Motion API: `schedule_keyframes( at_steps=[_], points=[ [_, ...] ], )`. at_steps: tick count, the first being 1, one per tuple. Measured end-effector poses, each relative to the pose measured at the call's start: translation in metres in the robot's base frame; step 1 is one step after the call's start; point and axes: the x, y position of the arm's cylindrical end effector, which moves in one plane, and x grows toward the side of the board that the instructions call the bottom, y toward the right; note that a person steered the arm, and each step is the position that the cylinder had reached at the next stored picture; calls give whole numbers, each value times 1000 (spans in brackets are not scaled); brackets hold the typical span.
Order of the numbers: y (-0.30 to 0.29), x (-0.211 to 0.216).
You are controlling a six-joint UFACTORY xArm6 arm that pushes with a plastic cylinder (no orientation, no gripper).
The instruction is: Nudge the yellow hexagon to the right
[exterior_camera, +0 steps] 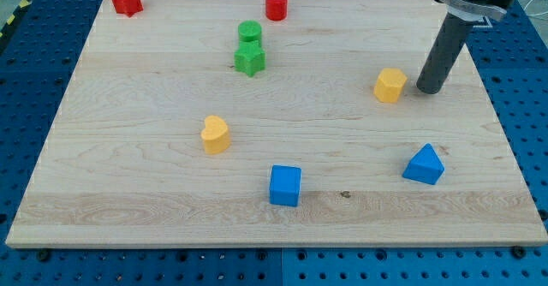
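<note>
The yellow hexagon [390,85] sits on the wooden board [128,192] at the view's right, above the middle. My tip [429,89] rests on the board just to the right of the hexagon, a small gap apart from it. The dark rod rises from the tip toward the view's top right corner.
A yellow heart [215,135] lies left of centre. A blue cube [285,185] and a blue triangular block [425,164] lie near the bottom. A green cylinder [249,32] and green star [249,59] sit at top centre. A red star [126,0] and red cylinder [276,5] are along the top edge.
</note>
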Motion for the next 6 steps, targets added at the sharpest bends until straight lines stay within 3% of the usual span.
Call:
schedule_keyframes(
  at_steps=[6],
  points=[
    [-25,0]
  ],
)
